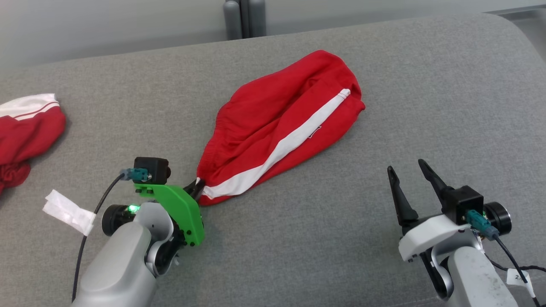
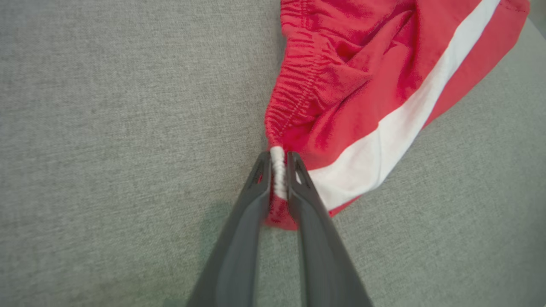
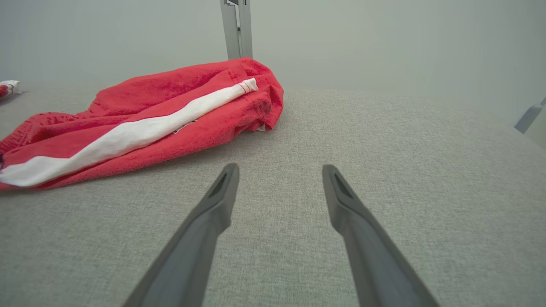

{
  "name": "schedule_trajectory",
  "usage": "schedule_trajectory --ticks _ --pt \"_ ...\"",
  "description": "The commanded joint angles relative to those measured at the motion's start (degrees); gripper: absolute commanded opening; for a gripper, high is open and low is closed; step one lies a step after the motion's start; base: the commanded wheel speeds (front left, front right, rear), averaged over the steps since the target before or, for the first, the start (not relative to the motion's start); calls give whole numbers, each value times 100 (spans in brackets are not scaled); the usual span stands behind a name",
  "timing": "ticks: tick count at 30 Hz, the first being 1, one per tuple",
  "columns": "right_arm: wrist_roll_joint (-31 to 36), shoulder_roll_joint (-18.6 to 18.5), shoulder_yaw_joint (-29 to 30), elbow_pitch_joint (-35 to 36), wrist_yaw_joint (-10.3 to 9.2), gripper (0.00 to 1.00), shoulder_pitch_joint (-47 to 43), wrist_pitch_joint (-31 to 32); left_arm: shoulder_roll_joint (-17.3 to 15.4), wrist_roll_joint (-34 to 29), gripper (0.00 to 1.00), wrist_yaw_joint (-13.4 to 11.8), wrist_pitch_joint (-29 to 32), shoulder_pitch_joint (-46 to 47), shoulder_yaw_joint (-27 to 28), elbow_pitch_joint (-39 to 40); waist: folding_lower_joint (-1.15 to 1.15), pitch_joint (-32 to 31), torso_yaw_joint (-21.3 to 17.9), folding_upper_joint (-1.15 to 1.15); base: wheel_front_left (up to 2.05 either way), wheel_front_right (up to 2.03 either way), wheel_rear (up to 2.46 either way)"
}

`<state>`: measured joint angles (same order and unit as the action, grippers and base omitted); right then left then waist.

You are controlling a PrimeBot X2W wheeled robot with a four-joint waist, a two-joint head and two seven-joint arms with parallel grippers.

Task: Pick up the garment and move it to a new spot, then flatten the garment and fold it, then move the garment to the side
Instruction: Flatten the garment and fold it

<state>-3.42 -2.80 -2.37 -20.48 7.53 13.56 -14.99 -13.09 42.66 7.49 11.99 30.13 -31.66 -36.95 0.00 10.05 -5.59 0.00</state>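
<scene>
The garment is a pair of red shorts with a white side stripe, lying crumpled in the middle of the grey padded table. My left gripper is shut on the garment's near waistband corner; in the left wrist view the gripper pinches the white stripe end of the garment between both fingers. My right gripper stands open over bare table at the lower right, apart from the cloth. In the right wrist view the gripper has a wide gap, and the garment lies to its upper left.
A second red and white garment lies at the table's far left edge. A white paper tag hangs by my left arm. Grey posts stand behind the table's back edge. The table's right corner curves away at the upper right.
</scene>
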Motion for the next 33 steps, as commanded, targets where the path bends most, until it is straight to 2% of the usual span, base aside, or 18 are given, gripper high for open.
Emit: schedule_trajectory --ticks 1,8,14,25,33 --pt "82 -18 12 38 -8 100 130 -29 20 20 0 0 -129 93 19 -13 0 23 25 0 0 0 0" --pt "637 -19 157 -246 -8 100 965 -29 123 -119 0 -39 -1186 48 171 72 0 170 234 0 0 0 0" --pt "1328 -103 222 -1040 -8 100 1912 100 251 -193 0 -50 -1770 -46 206 111 0 338 496 0 0 0 0" --pt "2016 -503 -193 -2653 -8 100 3165 345 496 -169 0 -19 -2080 230 74 -6 0 697 883 0 0 0 0" --pt "1964 -468 -407 -3351 -8 100 3622 225 560 -101 0 -5 -2220 403 -22 -121 0 831 987 0 0 0 0"
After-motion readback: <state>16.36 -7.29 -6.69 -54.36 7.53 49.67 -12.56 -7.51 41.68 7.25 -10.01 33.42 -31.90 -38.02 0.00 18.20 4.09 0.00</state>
